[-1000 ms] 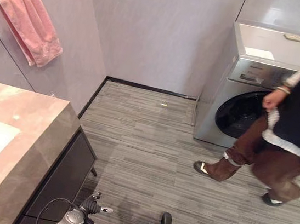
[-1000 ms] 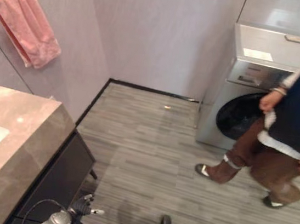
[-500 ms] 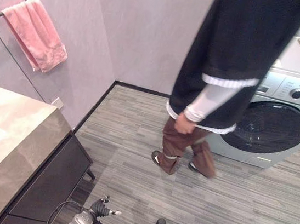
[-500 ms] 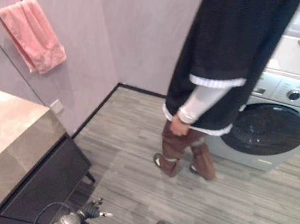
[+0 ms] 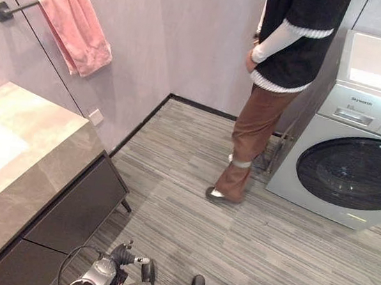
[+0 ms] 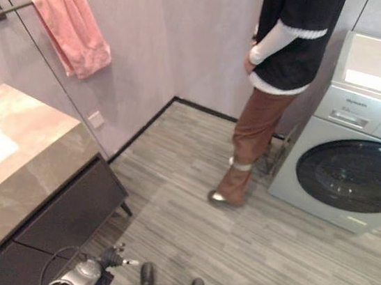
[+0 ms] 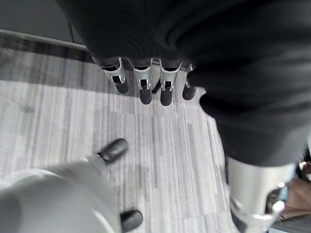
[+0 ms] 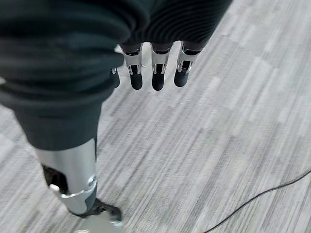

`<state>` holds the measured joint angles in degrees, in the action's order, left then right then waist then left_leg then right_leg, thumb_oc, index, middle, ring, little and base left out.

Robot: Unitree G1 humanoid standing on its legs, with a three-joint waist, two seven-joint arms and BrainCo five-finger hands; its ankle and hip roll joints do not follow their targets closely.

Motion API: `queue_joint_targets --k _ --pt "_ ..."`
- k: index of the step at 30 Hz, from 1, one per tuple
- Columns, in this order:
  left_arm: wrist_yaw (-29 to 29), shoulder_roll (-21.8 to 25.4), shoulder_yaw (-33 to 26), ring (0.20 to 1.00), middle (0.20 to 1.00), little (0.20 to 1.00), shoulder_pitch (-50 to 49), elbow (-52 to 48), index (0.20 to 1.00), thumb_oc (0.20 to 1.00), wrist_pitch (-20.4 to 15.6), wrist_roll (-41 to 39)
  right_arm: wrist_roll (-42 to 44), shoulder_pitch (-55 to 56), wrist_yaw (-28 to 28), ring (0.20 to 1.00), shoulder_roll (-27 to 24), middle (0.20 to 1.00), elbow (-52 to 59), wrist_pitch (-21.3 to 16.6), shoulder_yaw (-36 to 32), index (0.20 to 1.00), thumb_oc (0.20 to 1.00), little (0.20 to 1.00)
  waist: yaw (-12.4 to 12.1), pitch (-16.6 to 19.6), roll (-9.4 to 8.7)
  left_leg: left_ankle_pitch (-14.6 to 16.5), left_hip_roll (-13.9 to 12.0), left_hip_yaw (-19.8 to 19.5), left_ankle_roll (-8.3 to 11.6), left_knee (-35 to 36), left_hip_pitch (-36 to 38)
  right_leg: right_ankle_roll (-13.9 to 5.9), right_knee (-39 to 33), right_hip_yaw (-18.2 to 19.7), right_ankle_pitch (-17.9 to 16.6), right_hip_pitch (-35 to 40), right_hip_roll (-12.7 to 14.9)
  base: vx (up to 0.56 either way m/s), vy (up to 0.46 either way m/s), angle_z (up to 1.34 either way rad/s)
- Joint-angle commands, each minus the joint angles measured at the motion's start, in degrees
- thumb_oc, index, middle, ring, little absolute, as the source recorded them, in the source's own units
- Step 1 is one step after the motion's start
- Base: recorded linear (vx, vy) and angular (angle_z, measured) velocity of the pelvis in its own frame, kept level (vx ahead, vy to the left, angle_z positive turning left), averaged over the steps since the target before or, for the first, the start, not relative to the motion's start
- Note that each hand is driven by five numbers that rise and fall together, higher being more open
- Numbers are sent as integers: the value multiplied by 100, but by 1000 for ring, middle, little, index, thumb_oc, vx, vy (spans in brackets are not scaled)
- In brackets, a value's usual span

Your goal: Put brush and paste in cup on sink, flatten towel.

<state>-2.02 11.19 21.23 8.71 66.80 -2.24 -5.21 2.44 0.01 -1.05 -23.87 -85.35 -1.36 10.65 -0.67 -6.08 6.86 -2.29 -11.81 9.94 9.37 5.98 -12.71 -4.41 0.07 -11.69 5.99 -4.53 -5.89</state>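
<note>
Left eye view: towel (image 5: 78, 26) hangs lengthwise down from its bar above the desk (image 5: 29, 170); person (image 5: 271, 90) has stepped beside the washer (image 5: 347, 149). Left hand (image 7: 146, 80) and right hand (image 8: 153, 68) hang with fingers straight, empty.

Person (image 5: 274, 90): stands on the floor by the washing machine, in a dark top and brown trousers.
Washing machine (image 5: 349, 163): silver, round dark door, against the far wall.
Floor (image 5: 234, 239): grey striped boards, under the fingers.
Cabinet (image 5: 61, 217): dark doors, below the stone bench (image 5: 47, 166).
</note>
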Motion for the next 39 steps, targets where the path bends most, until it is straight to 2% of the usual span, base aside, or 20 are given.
queue_joint_targets --k 1,3,5,9,10,11,14,16,18,19,20,23,24,28,29,32,34,37,38,39 --pt "-51 284 -170 1000 1000 1000 182 -184 1000 1000 -104 -97 -81 383 -13 1000 -222 1000 91 54 -39 1000 1000 1000 -15 -130 -463 -945 265 418 -304 -225 -218 67 105 334 -123 910 852 387 176 -47" --pt "-18 324 -236 1000 1000 1000 64 -210 1000 1000 -71 -91 -79 347 57 1000 -184 1000 80 82 -61 1000 1000 1000 -65 12 -455 -1056 146 794 -319 -253 -58 -64 173 376 41 1205 926 508 242 -11" --pt "-26 339 -272 1000 1000 1000 54 -146 1000 1000 -70 -98 -50 334 59 1000 -150 1000 97 81 -82 1000 1000 1000 -115 83 -478 -1009 198 695 -377 -451 -125 -102 268 425 127 1280 997 423 233 -26" --pt "27 379 -183 1000 1000 1000 53 -147 1000 1000 -102 19 -25 304 139 1000 -21 1000 141 80 -97 1000 1000 1000 -170 207 -679 -575 483 775 -621 -1170 -351 -262 603 533 128 1317 1416 295 251 -20" --pt "48 416 -93 1000 1000 1000 46 -306 1000 1000 -112 99 -68 282 157 1000 39 1000 165 88 -50 1000 1000 1000 -216 285 -761 -375 681 842 -763 -1177 -270 -413 826 517 -286 1227 1671 302 294 -24" --pt "48 418 -92 1000 1000 1000 45 -306 1000 1000 -112 99 -68 284 157 1000 41 1000 165 88 -50 1000 1000 1000 -207 276 -775 -365 701 839 -765 -1181 -257 -419 836 507 -268 1243 1689 282 302 -17" --pt "54 556 30 1000 1000 1000 43 -655 1000 1000 -128 201 -106 177 191 1000 182 1000 462 52 169 1000 1000 1000 -280 287 -824 -69 1028 891 -1000 -1078 -59 -541 1440 420 -1074 906 1980 225 297 -12" --pt "55 605 24 1000 1000 1000 23 -739 1000 1000 -116 210 -79 154 199 1000 235 1000 620 34 226 1000 1000 1000 -286 267 -840 -17 1085 900 -1056 -1043 5 -554 1671 393 -1248 802 2001 143 179 -8" --pt "43 666 29 1000 1000 1000 55 -753 1000 1000 -100 249 2 84 205 1000 282 1000 758 4 317 1000 1000 1000 -259 185 -827 54 1157 854 -1110 -968 126 -555 2011 519 -1317 620 1798 211 198 5" --pt "30 629 62 1000 1000 1000 146 -631 1000 1000 -120 349 28 51 206 1000 316 1000 679 -17 413 1000 1000 1000 -186 121 -777 110 1250 703 -1163 -787 372 -477 2147 797 -1029 349 1334 162 102 25" --pt "30 626 60 1000 1000 1000 149 -629 1000 1000 -121 349 28 47 206 1000 313 1000 676 -19 412 1000 1000 1000 -197 129 -764 101 1232 710 -1159 -785 360 -470 2135 803 -1049 336 1317 257 188 40" --pt "96 455 169 1000 1000 1000 98 -470 1000 1000 -122 377 0 30 103 1000 229 1000 418 -32 274 1000 1000 1000 -40 49 -363 188 1233 542 -1131 -407 986 -221 1999 354 -412 -614 982 279 180 27" --pt "95 449 170 1000 1000 1000 100 -466 1000 1000 -125 377 0 31 103 1000 225 1000 417 -33 274 1000 1000 1000 -24 33 -358 190 1238 525 -1129 -395 1012 -221 2010 339 -393 -592 988 372 81 -9" --pt "122 284 221 1000 1000 1000 164 -135 1000 1000 -136 495 -32 7 42 1000 168 1000 326 -25 210 1000 1000 1000 237 -141 -353 406 1340 326 -1050 -268 1550 -324 905 463 -917 -1018 1042 296 -20 28" --pt "110 216 217 1000 1000 1000 200 7 1000 1000 -157 527 -83 28 53 1000 197 1000 255 -2 201 1000 1000 1000 335 -182 -372 518 1332 251 -975 -265 1731 -424 445 529 -1240 -1206 1221 450 -106 29" --pt "109 138 215 1000 1000 1000 196 167 1000 1000 -181 552 -180 78 106 1000 227 1000 111 57 171 1000 1000 1000 457 -143 -398 765 1325 38 -891 -280 2053 -546 86 743 -1537 -1348 1398 474 -133 50" --pt "105 104 195 1000 1000 1000 160 269 1000 1000 -175 551 -194 168 151 1000 230 1000 72 49 145 1000 1000 1000 549 -68 -411 889 1274 -156 -816 -355 2310 -511 188 911 -1565 -1269 1336 421 -164 58" --pt "48 54 141 1000 1000 1000 157 384 1000 1000 -150 483 -140 186 157 1000 257 1000 37 39 183 1000 1000 1000 620 59 -385 937 1078 -377 -737 -707 2432 -319 508 1063 -1456 -1184 987 327 -190 70" --pt "55 40 120 1000 1000 1000 152 423 1000 1000 -135 490 -118 195 175 1000 248 1000 44 35 197 1000 1000 1000 624 80 -372 886 1019 -417 -682 -933 2400 -261 552 1023 -1377 -1122 915 418 -343 30" --pt "40 -10 87 1000 1000 1000 191 521 1000 1000 -109 429 -60 202 176 1000 171 1000 43 29 187 1000 1000 1000 618 88 -355 462 873 -417 -500 -1615 2148 -83 587 906 -1186 -894 779 362 -334 7"
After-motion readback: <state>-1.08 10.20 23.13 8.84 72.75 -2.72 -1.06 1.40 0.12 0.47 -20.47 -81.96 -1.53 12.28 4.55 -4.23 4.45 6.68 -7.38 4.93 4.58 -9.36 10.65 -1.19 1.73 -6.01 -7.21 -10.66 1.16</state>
